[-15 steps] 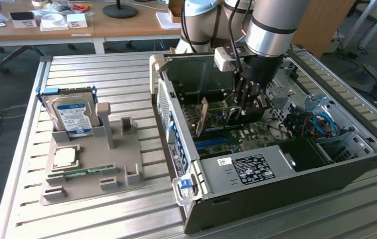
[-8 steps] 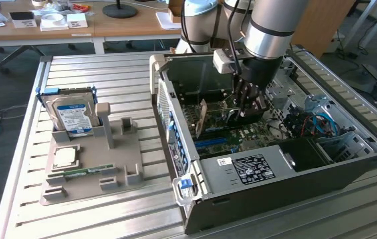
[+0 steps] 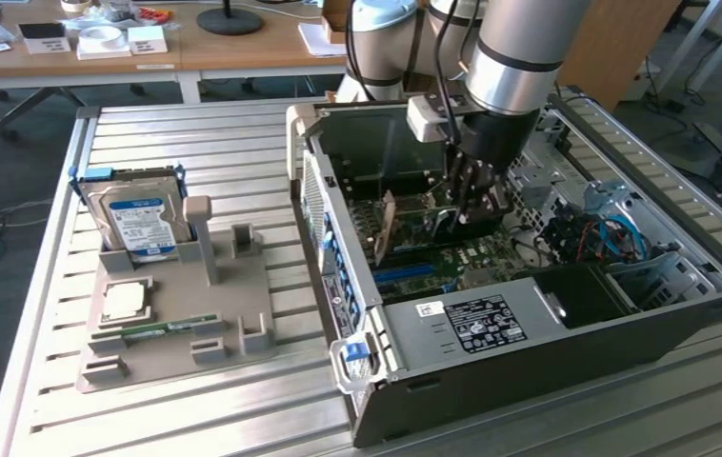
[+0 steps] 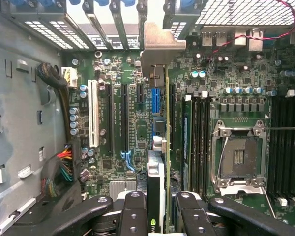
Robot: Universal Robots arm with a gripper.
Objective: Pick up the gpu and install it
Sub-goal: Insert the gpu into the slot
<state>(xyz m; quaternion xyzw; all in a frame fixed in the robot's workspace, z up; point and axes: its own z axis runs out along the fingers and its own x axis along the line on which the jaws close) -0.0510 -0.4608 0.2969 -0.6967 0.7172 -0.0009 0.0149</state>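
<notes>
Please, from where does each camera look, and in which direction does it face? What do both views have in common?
Exterior view: sits high, off the arm, and looks down at the metal table and the open computer case; the arm and its claw show.
Wrist view: sits on the wrist and looks along the claw into the case at the motherboard; the claw's fingers show, shut on the graphics card.
Shared: the claw, the graphics card and the motherboard.

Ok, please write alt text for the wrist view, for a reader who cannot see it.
The gripper holds the gpu edge-on over the green motherboard inside a computer case. The card's silver bracket points toward the case's slotted rear wall; an empty CPU socket lies to one side.
</notes>
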